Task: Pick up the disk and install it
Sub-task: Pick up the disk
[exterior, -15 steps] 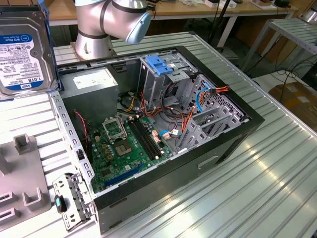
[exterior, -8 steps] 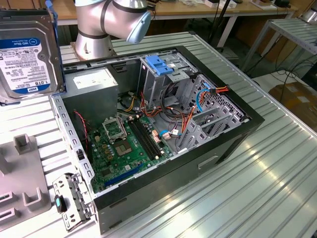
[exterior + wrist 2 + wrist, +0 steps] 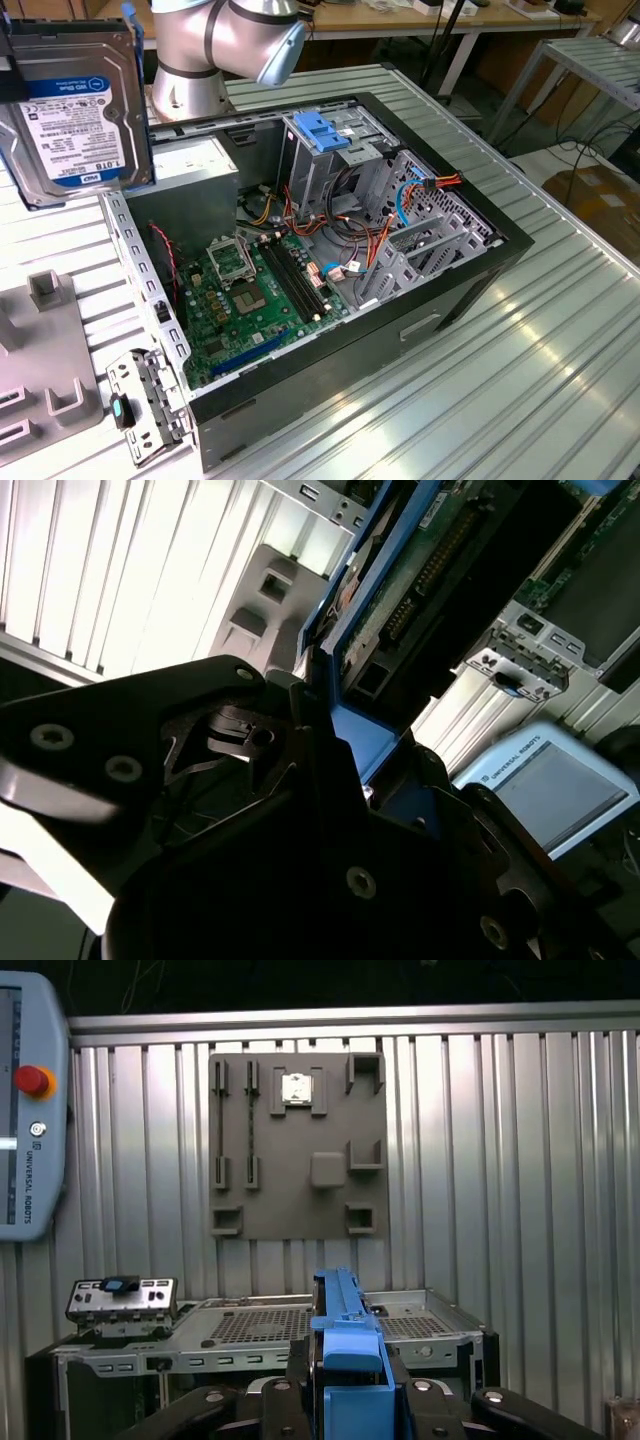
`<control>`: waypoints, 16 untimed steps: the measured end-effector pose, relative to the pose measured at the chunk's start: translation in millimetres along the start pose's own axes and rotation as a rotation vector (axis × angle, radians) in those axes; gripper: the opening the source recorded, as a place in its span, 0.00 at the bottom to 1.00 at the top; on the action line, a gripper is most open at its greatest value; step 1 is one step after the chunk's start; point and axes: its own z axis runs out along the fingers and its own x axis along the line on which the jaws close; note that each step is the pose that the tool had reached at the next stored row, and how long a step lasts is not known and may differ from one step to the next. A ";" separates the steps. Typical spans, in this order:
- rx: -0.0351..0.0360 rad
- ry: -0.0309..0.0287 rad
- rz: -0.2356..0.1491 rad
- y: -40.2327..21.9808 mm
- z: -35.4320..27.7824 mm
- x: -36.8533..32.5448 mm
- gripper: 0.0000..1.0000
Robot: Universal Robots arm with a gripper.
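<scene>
Disk (image 3: 75, 110) hanging in the air at the exterior view's left, above the ribbed metal table (image 3: 520, 360) and clear of the open computer case (image 3: 300, 395). I am seeing its white label with the blue band facing the camera and a blue side rail running along its edge. Gripper (image 3: 347, 1388), in the first wrist view, is gripping the disk from both sides. Its black fingers (image 3: 298, 1385) are flanking the blue rail and appear to be pressing against it, though the contact faces themselves are lying in shadow. In the second wrist view I am looking along the drive's underside, where a green circuit board is showing beside the blue rail.

Case is lying on its side with the panel off. Inside, the drive cage (image 3: 325, 150) with the blue plastic top is standing near the far wall. The grey power-supply box (image 3: 190, 170) is sitting just beside it toward the exterior view's left, and the motherboard (image 3: 250, 290) is lying flat on the case floor in front of both. Disk is hanging well apart from the cage.

Grey fixture plate (image 3: 300, 1150) is resting on the table beside the case. A small metal bracket (image 3: 121, 1299) is sitting near the case's corner, and the teach pendant (image 3: 30, 1110) is lying near the bracket.
</scene>
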 end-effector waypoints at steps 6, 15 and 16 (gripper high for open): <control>0.0000 0.0001 0.000 -12.5 0.2 1.0 0.37; 0.0001 0.0021 0.000 -23.9 0.5 7.0 0.37; 0.0001 0.0026 0.000 -24.2 0.5 8.5 0.37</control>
